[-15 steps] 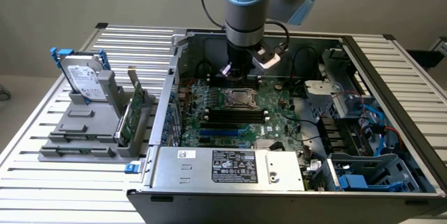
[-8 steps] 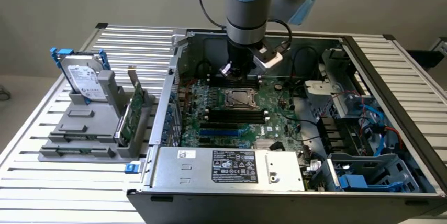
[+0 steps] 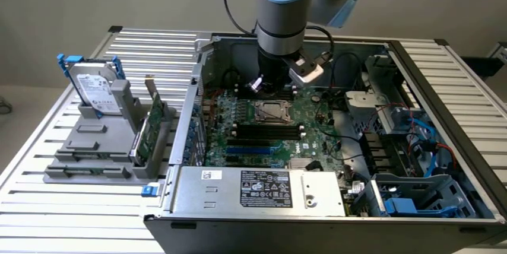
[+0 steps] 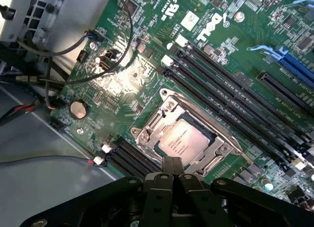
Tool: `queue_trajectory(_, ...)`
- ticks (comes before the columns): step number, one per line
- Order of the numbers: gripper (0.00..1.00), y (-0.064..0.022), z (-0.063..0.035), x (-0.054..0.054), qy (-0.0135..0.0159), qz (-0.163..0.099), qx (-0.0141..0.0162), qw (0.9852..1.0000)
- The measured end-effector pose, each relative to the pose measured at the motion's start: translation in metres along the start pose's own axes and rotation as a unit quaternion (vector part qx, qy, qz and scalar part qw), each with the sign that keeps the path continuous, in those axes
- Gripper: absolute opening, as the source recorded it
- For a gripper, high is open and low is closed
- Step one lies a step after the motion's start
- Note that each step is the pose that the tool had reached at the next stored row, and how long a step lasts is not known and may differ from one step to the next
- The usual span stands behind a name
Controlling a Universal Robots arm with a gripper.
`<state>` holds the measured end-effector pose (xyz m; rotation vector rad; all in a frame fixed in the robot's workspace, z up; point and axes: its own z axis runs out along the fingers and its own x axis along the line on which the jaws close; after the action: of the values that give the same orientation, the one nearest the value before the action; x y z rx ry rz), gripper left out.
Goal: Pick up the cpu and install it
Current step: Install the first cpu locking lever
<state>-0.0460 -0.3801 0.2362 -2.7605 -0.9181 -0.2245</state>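
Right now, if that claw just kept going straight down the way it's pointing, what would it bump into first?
Most likely the cpu, sitting in the metal socket frame on the green motherboard. The shut claw hangs just above the frame's edge, so depth is unclear: it might touch the frame first.

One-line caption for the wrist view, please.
Shut gripper hovering beside the cpu seated in the motherboard socket frame.

A: Where do you see the cpu?

B: You find it lying flat inside the square metal socket frame on the green motherboard, beside the long black memory slots.

A: How does it look?

B: It is a small square chip with a silvery top and faint printed text. In the exterior view you see it near the board's middle.
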Motion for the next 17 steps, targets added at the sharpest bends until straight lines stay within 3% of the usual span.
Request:
queue_trajectory(3,0.11,0.0011,-0.0006,-0.0008,-0.0044,0.0,-0.0045,1.0)
queue_trajectory(17,0.11,0.0006,-0.0006,-0.0016,-0.0042,0.001,-0.0049,1.0)
